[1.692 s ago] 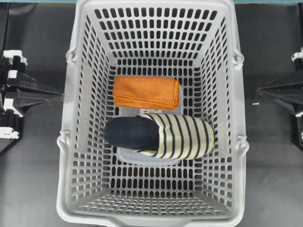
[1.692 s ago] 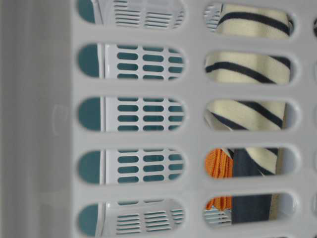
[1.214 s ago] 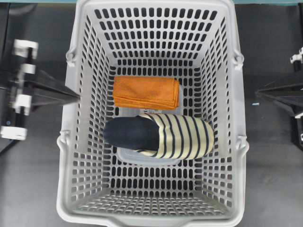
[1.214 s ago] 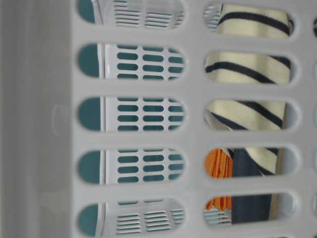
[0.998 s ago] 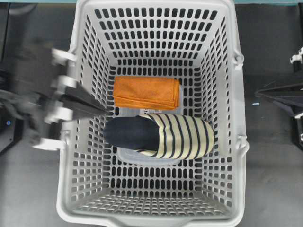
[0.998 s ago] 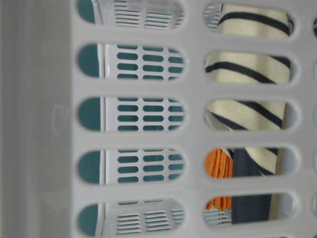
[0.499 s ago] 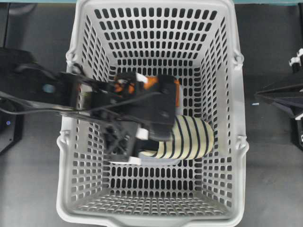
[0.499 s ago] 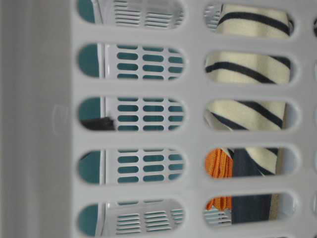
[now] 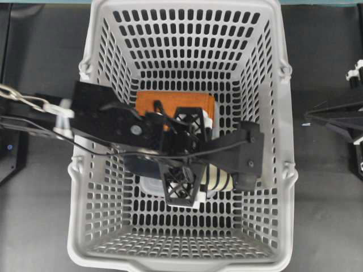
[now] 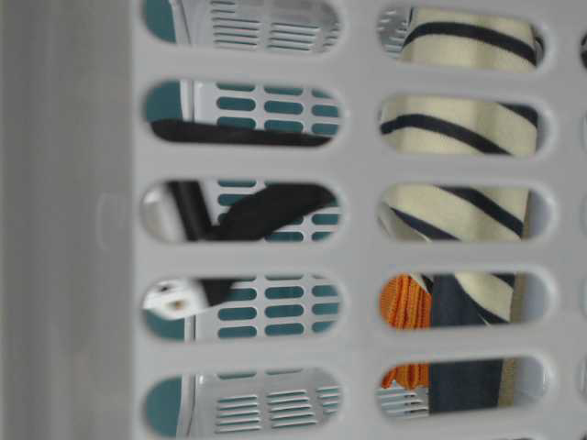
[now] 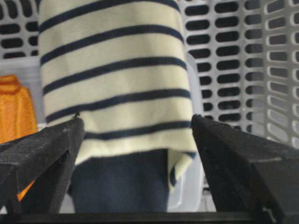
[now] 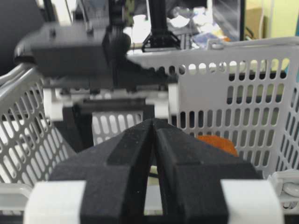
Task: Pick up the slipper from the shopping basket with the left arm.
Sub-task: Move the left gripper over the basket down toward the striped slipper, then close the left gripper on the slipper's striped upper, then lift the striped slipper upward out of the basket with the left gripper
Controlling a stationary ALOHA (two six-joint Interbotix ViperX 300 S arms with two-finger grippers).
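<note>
The cream, navy-striped slipper [image 9: 218,177] lies in the middle of the grey shopping basket [image 9: 266,113], mostly hidden under my left arm. In the left wrist view the slipper [image 11: 112,70] fills the centre, navy insole nearest. My left gripper [image 9: 186,153] is inside the basket, open. Its jaws [image 11: 135,117] are still above the slipper where the striped upper meets the insole. My right gripper [image 9: 309,116] is shut and empty outside the basket's right wall, and also shows in the right wrist view [image 12: 153,122]. The table-level view shows the slipper [image 10: 459,128] through the wall slots.
A folded orange cloth [image 9: 170,99] lies just beyond the slipper, next to my left gripper's far finger; it also shows in the left wrist view [image 11: 14,107]. The basket walls [image 11: 233,56] rise on all sides. Dark table surrounds the basket.
My left arm swung from outside the basket's left wall over the rim and down towards the slipper, and its jaws are now above it. The right arm and slipper have not moved.
</note>
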